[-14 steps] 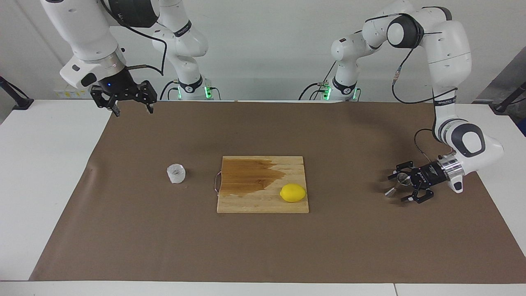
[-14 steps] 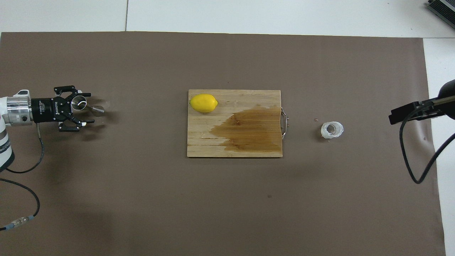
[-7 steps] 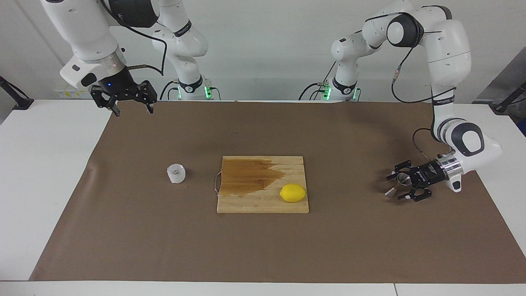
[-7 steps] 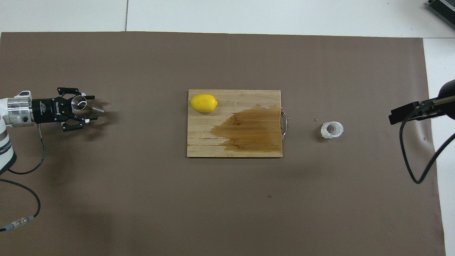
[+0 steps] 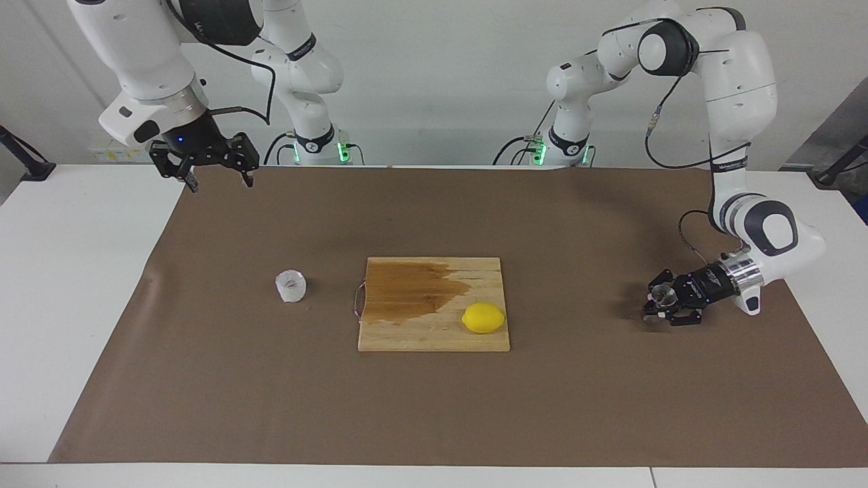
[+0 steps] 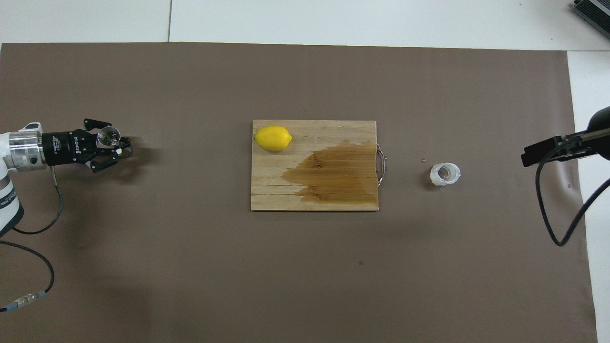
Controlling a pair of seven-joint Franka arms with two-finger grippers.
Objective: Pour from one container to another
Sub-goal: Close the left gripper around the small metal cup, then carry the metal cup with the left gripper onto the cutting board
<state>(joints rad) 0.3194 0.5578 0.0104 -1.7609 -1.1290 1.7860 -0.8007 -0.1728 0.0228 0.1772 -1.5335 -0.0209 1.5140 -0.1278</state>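
Left end effector (image 5: 656, 306), right middle of the facing view, low over the counter (image 5: 576, 407), is clenched on the jigger (image 5: 659, 295).

Step in hand, as I judge it: grasp of the jigger just made; nothing poured yet. Next move likely calls for lifting it upright and carrying it toward the cup (image 5: 291, 285), which stands left of centre, beside the board (image 5: 434, 332).

Right end effector (image 5: 215, 177), upper left, released, waits.

Count: one jigger, one cup, one board, one lemon (image 5: 483, 317).
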